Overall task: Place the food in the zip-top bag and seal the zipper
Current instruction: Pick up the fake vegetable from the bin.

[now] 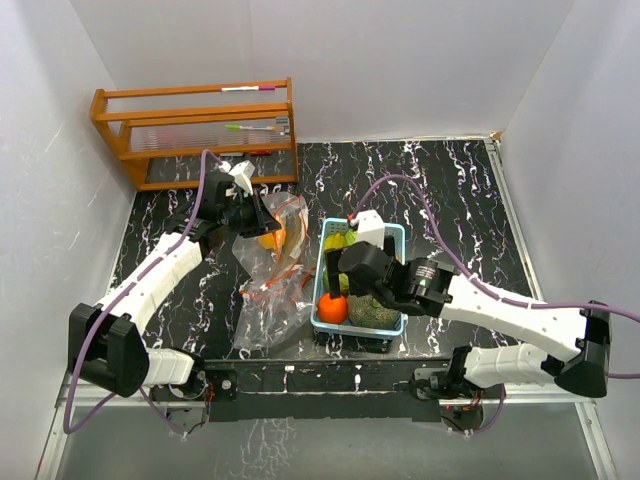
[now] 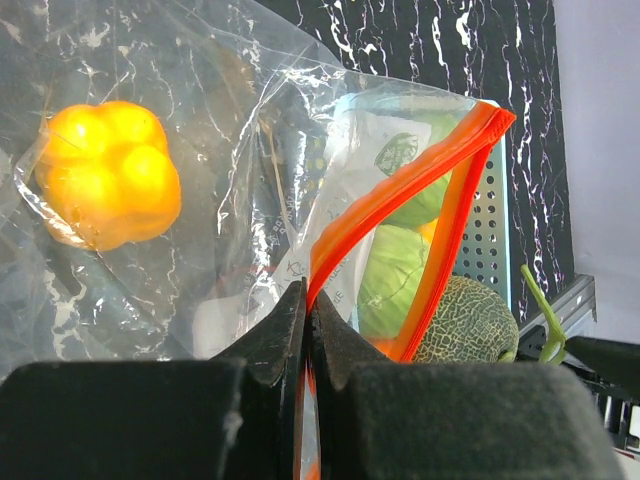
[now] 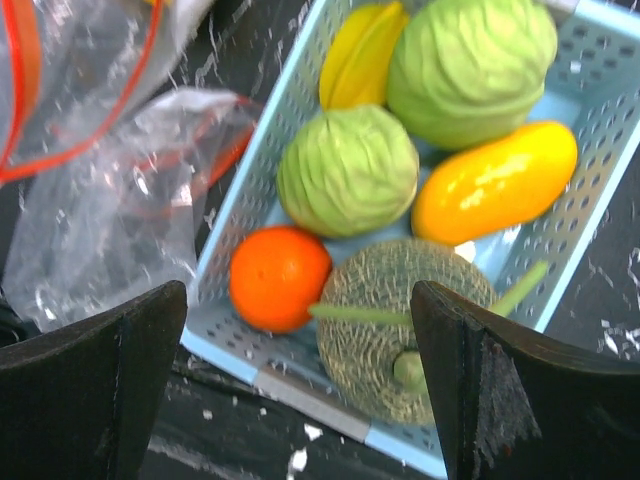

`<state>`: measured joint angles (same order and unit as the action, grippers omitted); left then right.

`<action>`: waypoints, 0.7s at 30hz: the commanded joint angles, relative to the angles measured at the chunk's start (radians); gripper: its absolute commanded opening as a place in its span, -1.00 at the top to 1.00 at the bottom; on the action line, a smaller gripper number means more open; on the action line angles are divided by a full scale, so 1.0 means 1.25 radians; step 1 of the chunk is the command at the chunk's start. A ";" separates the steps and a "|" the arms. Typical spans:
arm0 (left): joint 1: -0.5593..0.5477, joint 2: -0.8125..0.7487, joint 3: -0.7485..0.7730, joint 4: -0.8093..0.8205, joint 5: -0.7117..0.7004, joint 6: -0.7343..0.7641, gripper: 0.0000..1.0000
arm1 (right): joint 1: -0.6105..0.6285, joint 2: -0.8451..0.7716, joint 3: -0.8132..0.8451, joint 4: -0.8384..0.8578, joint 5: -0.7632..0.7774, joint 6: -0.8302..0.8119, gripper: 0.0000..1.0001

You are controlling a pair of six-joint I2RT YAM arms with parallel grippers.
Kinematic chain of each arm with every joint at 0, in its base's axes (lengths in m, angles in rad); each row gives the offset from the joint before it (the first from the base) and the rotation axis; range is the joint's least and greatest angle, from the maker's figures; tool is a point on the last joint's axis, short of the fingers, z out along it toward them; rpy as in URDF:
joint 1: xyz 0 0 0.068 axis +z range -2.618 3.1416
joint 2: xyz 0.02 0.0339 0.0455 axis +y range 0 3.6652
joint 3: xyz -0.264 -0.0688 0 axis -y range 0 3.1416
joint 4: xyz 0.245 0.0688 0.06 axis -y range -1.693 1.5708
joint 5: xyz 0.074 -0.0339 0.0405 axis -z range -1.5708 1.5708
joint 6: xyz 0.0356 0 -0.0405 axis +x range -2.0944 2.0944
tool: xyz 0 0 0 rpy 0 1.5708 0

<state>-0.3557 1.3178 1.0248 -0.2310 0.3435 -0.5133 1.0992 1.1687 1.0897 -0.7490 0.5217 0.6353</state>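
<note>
The clear zip-top bag with an orange-red zipper lies left of the light-blue basket. My left gripper is shut on the bag's zipper edge and holds its mouth up. A yellow-orange pepper sits inside the bag. My right gripper is open and empty above the basket's near end. The basket holds an orange, a netted melon, two green cabbages, a yellow-orange mango and a yellow piece.
A wooden rack with pens stands at the back left. White walls close in the black marbled table on three sides. A metal rail runs along the near edge.
</note>
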 commanded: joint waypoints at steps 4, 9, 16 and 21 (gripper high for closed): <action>-0.002 -0.006 -0.003 0.018 0.011 -0.003 1.00 | 0.087 -0.041 0.004 -0.217 0.074 0.233 -0.94; -0.002 0.002 -0.002 0.015 0.011 0.000 1.00 | 0.092 -0.102 -0.034 -0.249 0.079 0.302 -0.82; -0.001 0.008 -0.004 0.020 0.018 -0.004 1.00 | 0.094 -0.164 -0.010 -0.238 0.100 0.295 -0.71; -0.002 0.003 -0.004 0.016 0.013 -0.002 1.00 | 0.094 -0.163 0.076 -0.352 0.099 0.307 -0.70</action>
<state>-0.3557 1.3361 1.0218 -0.2161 0.3489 -0.5167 1.2114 0.9821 1.0847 -1.1027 0.6086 0.9825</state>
